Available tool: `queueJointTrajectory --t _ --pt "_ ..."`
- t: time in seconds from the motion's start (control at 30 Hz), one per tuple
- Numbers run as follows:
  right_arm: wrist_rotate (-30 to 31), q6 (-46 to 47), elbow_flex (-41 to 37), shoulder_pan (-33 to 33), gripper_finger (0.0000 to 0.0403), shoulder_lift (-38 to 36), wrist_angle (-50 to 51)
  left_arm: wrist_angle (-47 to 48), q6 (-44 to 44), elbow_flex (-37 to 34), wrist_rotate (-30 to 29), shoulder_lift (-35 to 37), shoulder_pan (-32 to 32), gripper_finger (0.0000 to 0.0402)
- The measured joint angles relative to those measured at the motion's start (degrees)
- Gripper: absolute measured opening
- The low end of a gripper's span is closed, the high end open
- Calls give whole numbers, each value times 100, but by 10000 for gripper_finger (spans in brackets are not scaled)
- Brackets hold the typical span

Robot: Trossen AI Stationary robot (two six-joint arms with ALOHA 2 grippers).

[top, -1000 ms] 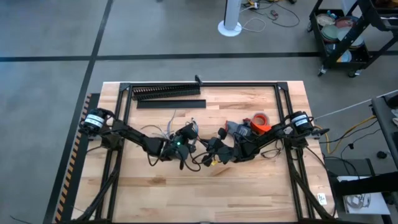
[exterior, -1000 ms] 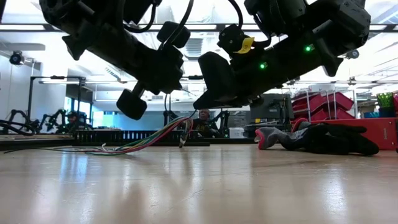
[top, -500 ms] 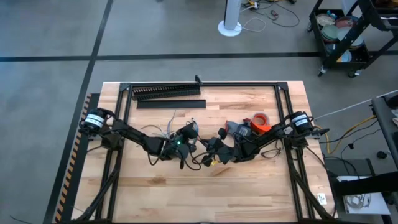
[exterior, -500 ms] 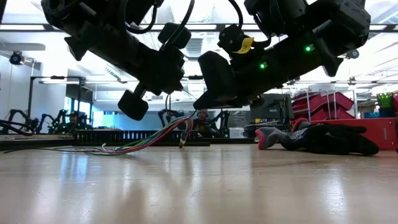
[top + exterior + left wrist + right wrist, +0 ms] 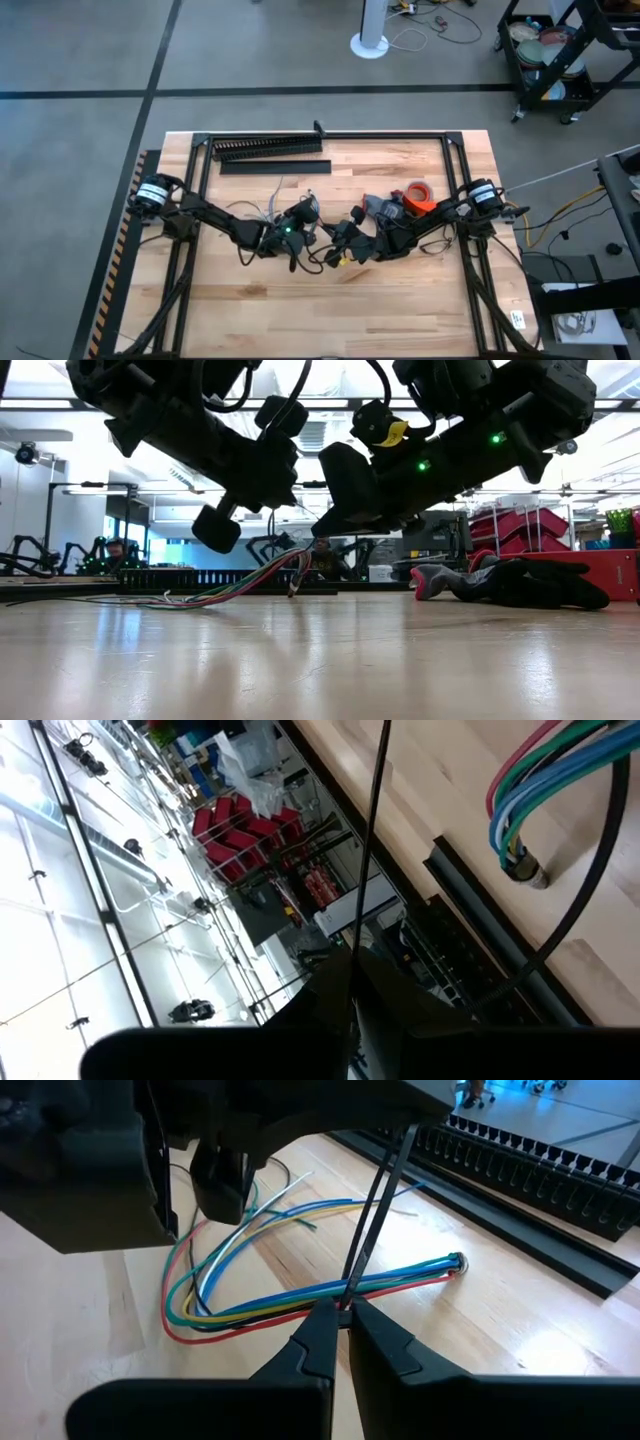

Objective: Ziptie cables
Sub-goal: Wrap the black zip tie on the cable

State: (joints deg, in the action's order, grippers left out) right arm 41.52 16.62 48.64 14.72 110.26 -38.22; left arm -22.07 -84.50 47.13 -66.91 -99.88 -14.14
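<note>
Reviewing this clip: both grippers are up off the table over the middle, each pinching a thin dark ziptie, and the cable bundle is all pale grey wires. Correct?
Not quite: the cables are coloured, not all grey. The right wrist view shows red, blue, yellow, green and white wires. The rest holds: the left gripper and the right gripper are each shut on a thin dark ziptie, raised above the table.

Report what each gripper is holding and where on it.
Both pinch one ziptie, a thin dark strip. The right gripper is shut on its lower stretch, just above the cables; the left gripper is shut on it higher up.
</note>
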Motion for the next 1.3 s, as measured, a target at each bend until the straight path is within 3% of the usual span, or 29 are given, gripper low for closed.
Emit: queueJointTrajectory --t 0.63,0.97,1.3 --pt "-2 229 0 -2 0 7 65 98 -397 -2 -110 -157 -49 0" --pt "-4 286 0 0 0 9 87 106 -629 -2 189 -155 -207 0" --pt "0 133 0 1 0 9 28 -460 -884 -2 179 -150 -208 0"
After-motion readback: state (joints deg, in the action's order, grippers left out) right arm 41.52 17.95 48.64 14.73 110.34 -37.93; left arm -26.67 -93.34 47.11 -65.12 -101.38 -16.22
